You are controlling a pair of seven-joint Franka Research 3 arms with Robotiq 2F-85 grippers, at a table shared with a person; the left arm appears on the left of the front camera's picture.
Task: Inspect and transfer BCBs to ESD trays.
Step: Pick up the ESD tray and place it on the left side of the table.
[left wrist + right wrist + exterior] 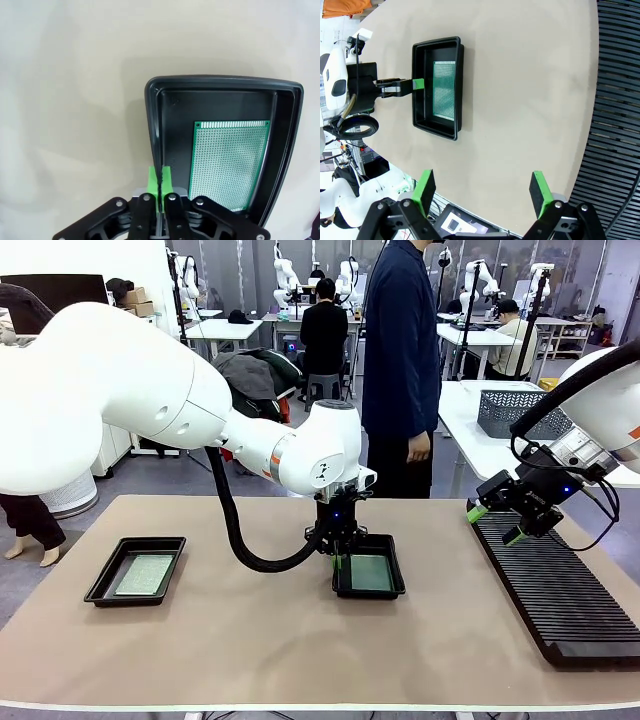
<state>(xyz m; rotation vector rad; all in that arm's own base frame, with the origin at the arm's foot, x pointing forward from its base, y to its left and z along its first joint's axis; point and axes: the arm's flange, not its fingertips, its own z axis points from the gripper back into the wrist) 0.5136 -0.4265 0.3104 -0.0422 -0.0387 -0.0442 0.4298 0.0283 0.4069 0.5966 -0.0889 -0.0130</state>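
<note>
Far left of the table (250, 640) I've got one ESD tray (135, 571) with a BCB (146, 574) flat inside. Mid-table, my left gripper (160, 181) is clamped tight on the second tray's (220, 100) rim; its board (229, 162) lies inside. My right gripper (482, 192) hangs wide open, holding nothing, over the slotted rack (560, 590).
</note>
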